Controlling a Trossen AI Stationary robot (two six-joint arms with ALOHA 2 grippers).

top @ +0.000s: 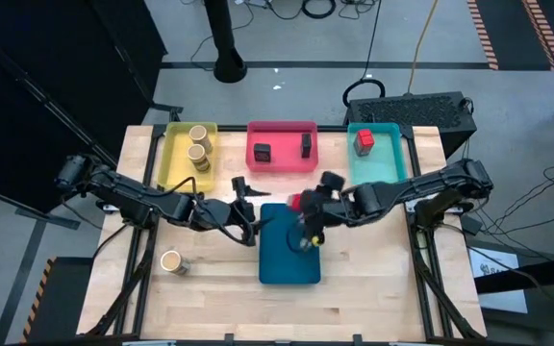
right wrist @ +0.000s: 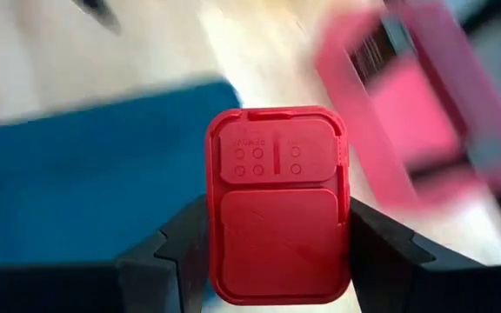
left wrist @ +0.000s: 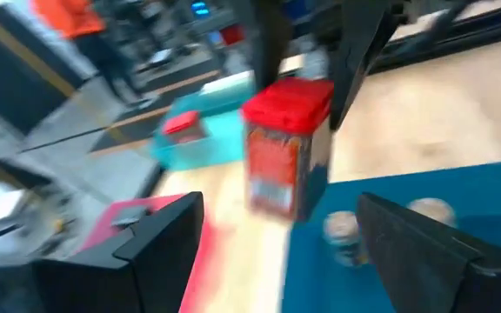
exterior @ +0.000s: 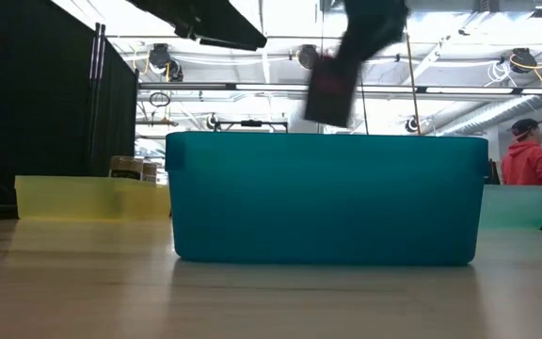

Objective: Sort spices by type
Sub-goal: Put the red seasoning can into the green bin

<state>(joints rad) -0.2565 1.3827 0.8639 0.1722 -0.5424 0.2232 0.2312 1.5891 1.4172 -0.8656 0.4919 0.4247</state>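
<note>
right gripper (right wrist: 277, 252) fingers pinching a red-lidded spice box (right wrist: 277, 204) above the blue tray (top: 289, 264) at mid-worktop; left gripper (left wrist: 294, 252) fingers spread beside it.

The table (top: 373, 288) is pale, matt wood planks. The teal tray (exterior: 323, 198) at frame centre looks like smooth, faintly translucent plastic. The red-lidded spice box (right wrist: 277, 204) has a glossy moulded plastic cap.

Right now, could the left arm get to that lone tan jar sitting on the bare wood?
Probably yes. The left tool is open and holds nothing, and the tan jar stands alone on the table near that arm, with nothing between them.
</note>
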